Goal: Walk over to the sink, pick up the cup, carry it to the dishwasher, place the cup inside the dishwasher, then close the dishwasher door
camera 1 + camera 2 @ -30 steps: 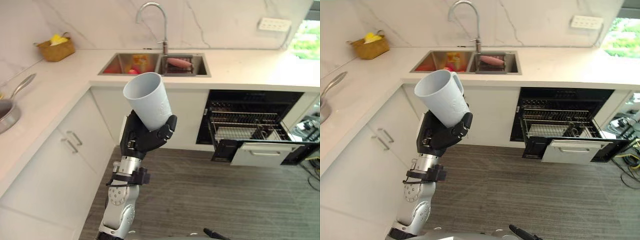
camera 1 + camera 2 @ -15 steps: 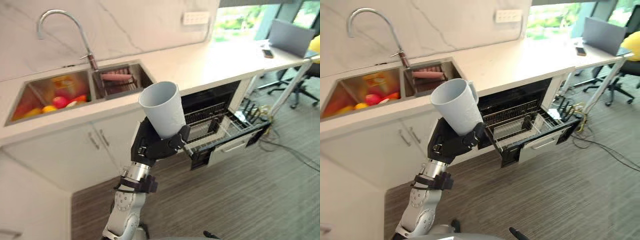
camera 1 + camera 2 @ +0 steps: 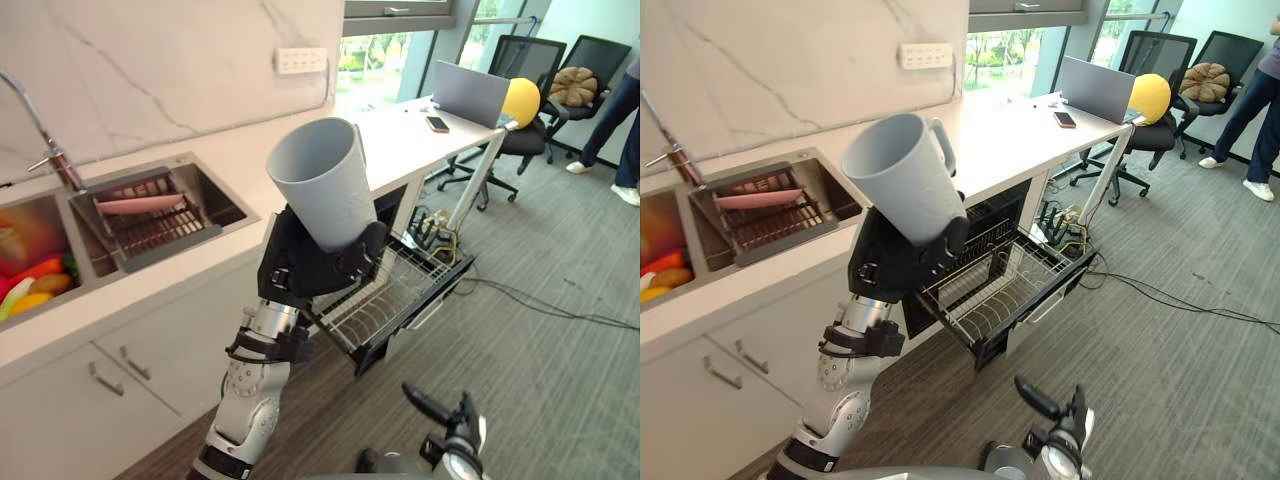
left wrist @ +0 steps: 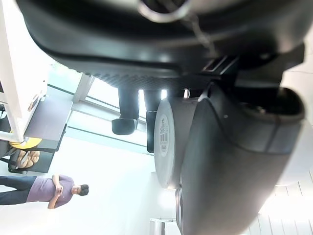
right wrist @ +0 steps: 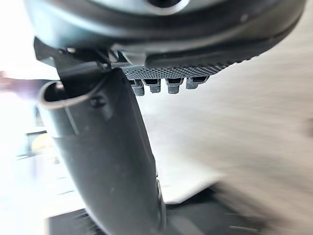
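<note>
A pale grey cup (image 3: 322,185) with a handle (image 3: 943,146) is held up in front of me, mouth up and tilted. My left hand (image 3: 310,270) is shut round its lower part. Behind it the dishwasher (image 3: 985,215) under the white counter stands open, its wire rack (image 3: 1005,290) pulled out behind its upright front panel. The double sink (image 3: 150,215) lies at the left, with a drainer basket in one basin and fruit (image 3: 30,285) in the other. My right hand (image 3: 445,425) hangs low at the bottom edge, fingers relaxed, holding nothing.
A desk with a laptop (image 3: 470,92) and a phone stands beyond the dishwasher, with office chairs (image 3: 520,60) behind it. Cables (image 3: 540,300) trail over the grey wood floor. A person's legs (image 3: 620,120) show at the far right. The tap (image 3: 50,160) rises at the far left.
The camera has swung right: the sink slid to the left edge and the desk, chairs and person came into view. The cup stays in my left hand. My right hand now shows below.
</note>
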{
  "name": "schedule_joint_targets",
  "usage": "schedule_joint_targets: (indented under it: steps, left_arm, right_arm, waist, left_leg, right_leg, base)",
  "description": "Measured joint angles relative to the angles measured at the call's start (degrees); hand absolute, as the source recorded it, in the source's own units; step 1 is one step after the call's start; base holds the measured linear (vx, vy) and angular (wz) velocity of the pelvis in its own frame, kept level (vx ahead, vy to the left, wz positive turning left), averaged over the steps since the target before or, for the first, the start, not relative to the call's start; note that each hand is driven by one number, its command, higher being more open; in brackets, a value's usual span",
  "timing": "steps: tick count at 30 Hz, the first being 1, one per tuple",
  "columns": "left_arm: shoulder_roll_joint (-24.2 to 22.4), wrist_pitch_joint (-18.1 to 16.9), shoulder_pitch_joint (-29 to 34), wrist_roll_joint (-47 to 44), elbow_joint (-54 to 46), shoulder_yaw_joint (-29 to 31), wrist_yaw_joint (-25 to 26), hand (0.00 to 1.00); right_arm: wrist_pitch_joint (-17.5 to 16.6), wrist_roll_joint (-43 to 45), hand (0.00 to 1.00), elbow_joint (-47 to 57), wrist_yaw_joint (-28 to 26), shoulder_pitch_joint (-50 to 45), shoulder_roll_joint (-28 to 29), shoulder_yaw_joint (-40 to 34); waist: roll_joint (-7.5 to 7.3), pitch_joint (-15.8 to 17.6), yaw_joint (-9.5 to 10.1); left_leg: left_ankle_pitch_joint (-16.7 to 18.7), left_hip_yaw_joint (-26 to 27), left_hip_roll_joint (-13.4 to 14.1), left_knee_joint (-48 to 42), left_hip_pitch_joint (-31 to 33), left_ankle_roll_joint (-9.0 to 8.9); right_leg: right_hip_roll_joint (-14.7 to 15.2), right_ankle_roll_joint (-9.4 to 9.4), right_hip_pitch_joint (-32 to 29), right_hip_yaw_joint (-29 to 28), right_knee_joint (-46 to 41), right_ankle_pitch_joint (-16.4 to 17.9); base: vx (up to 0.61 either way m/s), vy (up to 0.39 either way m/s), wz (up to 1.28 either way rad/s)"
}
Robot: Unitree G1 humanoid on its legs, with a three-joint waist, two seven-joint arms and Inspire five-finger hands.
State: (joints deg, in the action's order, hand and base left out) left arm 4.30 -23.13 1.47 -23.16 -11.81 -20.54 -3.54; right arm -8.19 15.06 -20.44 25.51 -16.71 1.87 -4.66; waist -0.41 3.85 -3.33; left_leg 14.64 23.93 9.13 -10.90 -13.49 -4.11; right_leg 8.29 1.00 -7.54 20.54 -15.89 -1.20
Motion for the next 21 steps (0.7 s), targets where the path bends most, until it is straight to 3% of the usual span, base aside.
schedule_joint_targets:
  steps: [2,4,7,10,11,12,14,16,17,19,20,21]
  left_arm:
    - [-1.1,-0.9,0.1,2.2,-0.1,-0.8,0.1,0.0]
    - [-0.7,-1.1,0.1,3.3,-0.6,-0.8,0.7,0.0]
    - [-0.7,-1.2,2.0,3.6,-3.3,0.9,1.9,0.0]
    - [-0.6,-2.1,4.8,5.0,-4.6,2.0,4.0,0.0]
    - [-0.6,-2.0,6.4,5.3,-4.6,2.2,5.9,0.0]
    - [-1.1,-1.9,7.8,5.8,-4.6,2.2,7.5,0.0]
    - [-1.3,-1.7,9.9,7.3,-4.5,2.2,8.6,0.0]
    - [-1.2,-2.4,11.7,12.9,-4.2,1.8,9.9,0.0]
    - [-1.0,-3.5,11.8,19.6,-4.1,1.4,12.1,0.0]
    - [0.0,-4.5,11.7,26.6,-3.4,0.1,14.9,0.0]
    - [0.4,-4.4,10.2,29.5,-2.0,-0.3,15.8,0.0]
    - [0.2,-3.7,8.2,32.1,-0.3,-1.0,17.6,0.0]
  right_arm:
    - [-1.7,-1.7,1.0,11.5,-0.5,-1.4,-0.4,-3.5]
    - [-2.1,-1.7,1.0,21.7,-2.3,-3.1,-0.9,-6.2]
    - [-2.3,-1.7,1.0,38.5,-4.4,-4.5,-1.7,-10.9]
    - [-5.1,-1.5,1.0,48.1,-6.3,-4.2,-1.7,-12.6]
    - [-6.4,-1.5,1.0,49.8,-7.6,-4.1,-1.7,-11.8]
    - [-7.2,-1.4,1.0,51.9,-9.3,-4.0,-1.9,-10.9]
    - [-8.8,-1.1,1.0,52.9,-11.9,-3.0,-2.6,-9.9]
    - [-9.5,0.1,1.0,52.8,-14.0,-1.7,-4.2,-9.6]
    - [-9.7,3.1,1.0,52.9,-15.6,-0.5,-5.6,-9.4]
    - [-9.7,7.1,1.0,52.4,-17.0,1.3,-7.1,-8.1]
    - [-10.2,8.5,1.0,52.6,-18.0,2.4,-7.2,-6.8]
    - [-10.4,8.7,1.0,52.1,-18.7,4.7,-7.4,-5.7]
  waist:
    - [2.09,0.1,0.19]
    - [2.57,0.0,0.01]
    - [2.14,0.4,-0.82]
    - [1.91,0.4,-0.75]
    - [1.22,0.2,-0.59]
    - [1.73,0.6,-0.47]
    - [2.22,1.0,0.35]
    - [2.6,0.7,1.03]
    - [2.71,0.6,0.98]
    - [2.77,-0.8,1.5]
    - [2.6,-1.2,0.35]
    - [2.85,-1.2,0.47]
  left_leg:
    - [0.2,0.9,2.0,0.5,-0.7,-1.28]
    - [-0.3,2.2,2.6,1.8,-1.9,-1.95]
    - [-0.4,3.3,2.8,2.6,-3.2,-2.13]
    - [-0.2,3.2,3.7,-0.9,-2.4,-2.36]
    - [-0.3,2.1,5.6,-10.0,1.5,-2.23]
    - [-1.3,-0.6,8.9,-22.3,7.2,-1.17]
    - [-2.0,-3.0,12.2,-32.5,11.8,-1.78]
    - [0.3,-2.9,11.9,-24.9,11.9,-0.84]
    - [0.0,-2.9,10.4,-14.2,11.9,-0.44]
    - [-4.7,-3.0,6.6,-4.5,10.1,-2.33]
    - [-6.5,-3.6,4.6,-2.3,10.0,-2.02]
    - [-6.8,-3.3,3.6,-1.4,9.9,-1.66]
  right_leg:
    - [-2.1,-0.88,0.0,0.2,-0.1,1.9]
    - [-3.1,-1.15,0.5,0.1,-0.2,2.8]
    - [-3.6,-1.06,0.6,-0.5,-1.2,4.2]
    - [-4.1,-0.74,1.3,-1.0,-0.2,5.7]
    - [-4.4,-0.67,2.8,-1.2,2.1,5.7]
    - [-5.6,-0.66,4.9,-1.3,4.8,5.7]
    - [-6.8,-0.71,7.9,-1.4,7.2,5.6]
    - [-6.5,-0.85,9.4,-1.6,7.8,5.5]
    - [-6.1,-0.53,9.2,-1.6,7.8,5.3]
    - [-4.9,0.61,8.3,-3.9,8.1,4.1]
    - [-4.4,1.37,8.1,-5.9,9.3,2.7]
    - [-4.2,1.33,7.6,-7.1,10.3,1.5]
  base:
    - [0.25,-0.193,-0.12]
    - [0.12,-0.115,-0.11]
    - [0.02,-0.035,-0.1]
    - [0.0,-0.022,-0.06]
    - [0.01,-0.133,0.06]
    - [0.01,-0.144,0.1]
    - [0.05,-0.08,0.02]
    - [0.08,0.027,-0.03]
    - [0.07,0.073,0.03]
    - [0.14,0.117,-0.15]
    - [0.21,0.125,-0.15]
    - [0.18,0.087,-0.01]
